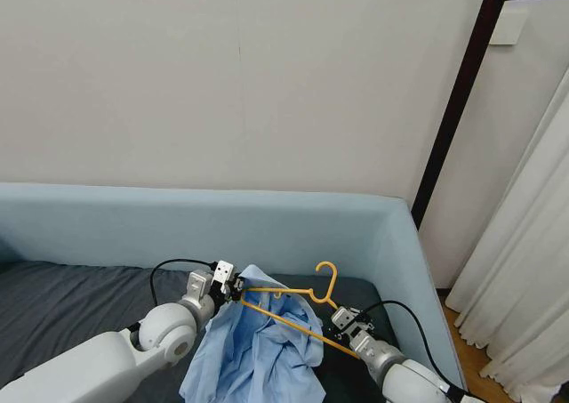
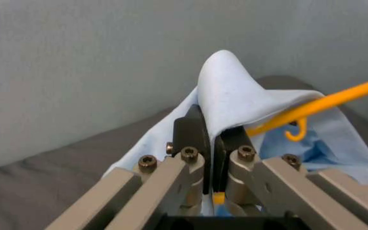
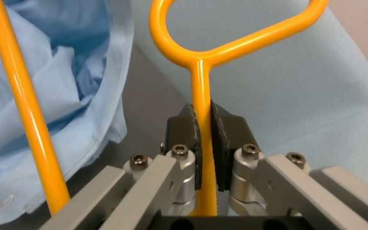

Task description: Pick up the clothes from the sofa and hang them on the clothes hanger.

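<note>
Left wrist view: shirt (image 2: 235, 91) between left jaws; right wrist view: hanger (image 3: 200, 96) between right jaws.

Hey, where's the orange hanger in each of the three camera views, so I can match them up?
Head view: hanger low centre, between left gripper and right gripper.
Left wrist view: its bar runs beside the shirt pinched in the left gripper.
Right wrist view: its neck is clamped in the right gripper.
Shared landmark: the light blue shirt next to it.
</note>
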Motion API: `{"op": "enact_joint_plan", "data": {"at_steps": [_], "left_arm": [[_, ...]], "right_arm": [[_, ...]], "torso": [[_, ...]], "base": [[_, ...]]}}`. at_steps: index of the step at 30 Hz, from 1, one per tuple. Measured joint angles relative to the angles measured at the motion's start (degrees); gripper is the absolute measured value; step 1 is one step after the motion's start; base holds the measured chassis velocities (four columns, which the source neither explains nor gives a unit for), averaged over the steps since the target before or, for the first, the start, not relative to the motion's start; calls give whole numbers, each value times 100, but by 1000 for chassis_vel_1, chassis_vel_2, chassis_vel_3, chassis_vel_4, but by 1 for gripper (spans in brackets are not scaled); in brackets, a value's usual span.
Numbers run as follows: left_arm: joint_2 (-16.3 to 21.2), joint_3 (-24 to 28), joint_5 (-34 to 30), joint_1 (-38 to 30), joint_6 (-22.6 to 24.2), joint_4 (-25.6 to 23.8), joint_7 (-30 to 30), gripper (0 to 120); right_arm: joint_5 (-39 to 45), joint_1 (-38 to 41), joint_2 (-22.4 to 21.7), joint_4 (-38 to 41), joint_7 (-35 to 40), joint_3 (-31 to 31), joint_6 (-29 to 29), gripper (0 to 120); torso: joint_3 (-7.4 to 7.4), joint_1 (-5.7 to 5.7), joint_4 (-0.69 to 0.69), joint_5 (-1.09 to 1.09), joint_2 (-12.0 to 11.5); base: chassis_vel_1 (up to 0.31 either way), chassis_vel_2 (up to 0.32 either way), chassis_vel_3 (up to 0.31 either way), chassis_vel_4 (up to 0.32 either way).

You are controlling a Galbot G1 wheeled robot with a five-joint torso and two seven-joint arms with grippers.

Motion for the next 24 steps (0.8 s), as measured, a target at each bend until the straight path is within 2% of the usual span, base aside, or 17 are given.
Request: {"op": "enact_joint_plan", "data": {"at_steps": [6,11,17,24], "left_arm": [[-47,67,1,-28,4,-83,-5,0],[-332,409,40,-394,20,19,-22,0],[-569,702,-3,-860,66,146,-82,0],[-707,919,-86,-1077,152,-24,-181,0]], "right_arm": [[-3,80,157,-99,96,-45,27,4],[-177,199,344,-106,149,-162,70,4],[-364,156,334,-19,103,-185,140,4],[-396,171,284,-54,95,-69,193,4]], "torso": [[0,0,0,0,0],[0,0,1,0,0],[0,0,-2,1,0],[0,0,0,1,0]], "base": [[0,0,0,0],[0,0,0,0],[0,0,0,0],[0,0,0,0]]}}
